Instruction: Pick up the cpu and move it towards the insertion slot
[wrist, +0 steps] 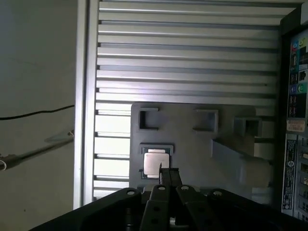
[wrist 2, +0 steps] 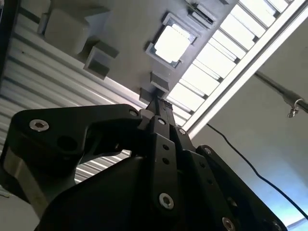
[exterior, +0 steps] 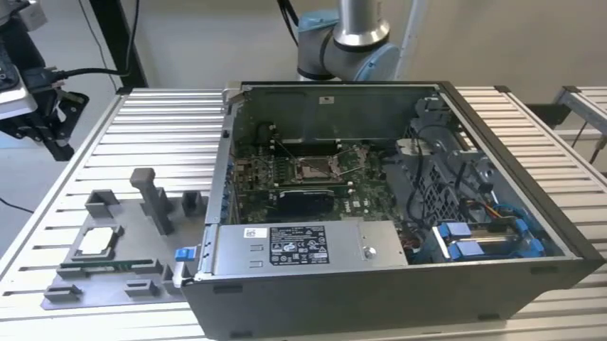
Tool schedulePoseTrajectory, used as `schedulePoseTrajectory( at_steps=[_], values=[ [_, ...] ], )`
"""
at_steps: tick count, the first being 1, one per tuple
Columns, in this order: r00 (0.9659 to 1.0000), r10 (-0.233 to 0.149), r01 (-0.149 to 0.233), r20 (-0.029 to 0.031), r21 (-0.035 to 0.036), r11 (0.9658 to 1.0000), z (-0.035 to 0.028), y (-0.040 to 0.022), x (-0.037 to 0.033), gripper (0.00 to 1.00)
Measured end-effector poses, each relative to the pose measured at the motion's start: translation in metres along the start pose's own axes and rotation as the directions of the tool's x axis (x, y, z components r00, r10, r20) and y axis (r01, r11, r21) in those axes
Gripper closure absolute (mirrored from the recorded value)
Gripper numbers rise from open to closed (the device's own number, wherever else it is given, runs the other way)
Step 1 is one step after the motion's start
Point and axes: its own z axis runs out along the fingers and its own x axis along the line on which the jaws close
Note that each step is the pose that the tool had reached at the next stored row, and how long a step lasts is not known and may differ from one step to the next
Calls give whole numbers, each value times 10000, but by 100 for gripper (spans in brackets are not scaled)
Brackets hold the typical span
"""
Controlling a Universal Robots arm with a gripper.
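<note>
Jaws looked closed and empty — gripper (wrist: 168,175) hung clear of the cpu (wrist: 157,162), which lay flat in its grey tray (exterior: 131,219) recess, eight o'clock from the insertion slot (exterior: 313,168) in the exterior view. Likely light, stiff, fragile underneath — best pinched by opposite edges.

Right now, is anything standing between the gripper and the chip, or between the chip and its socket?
Nothing visible lies between the gripper and the chip, which sits uncovered in its grey tray. Toward the socket, the computer case's side wall rises between them, and the tray's tall post stands near that path.
</note>
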Motion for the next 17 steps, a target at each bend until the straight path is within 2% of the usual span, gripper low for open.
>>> schedulePoseTrajectory(
  at_steps=[5,6,17],
  values=[
    [10000,1,-1,0,0,10000,1,-1,1,100],
    [10000,2,-2,0,0,10000,0,-1,1,0],
    [10000,1,-1,0,0,10000,0,-4,1,0]
  ],
)
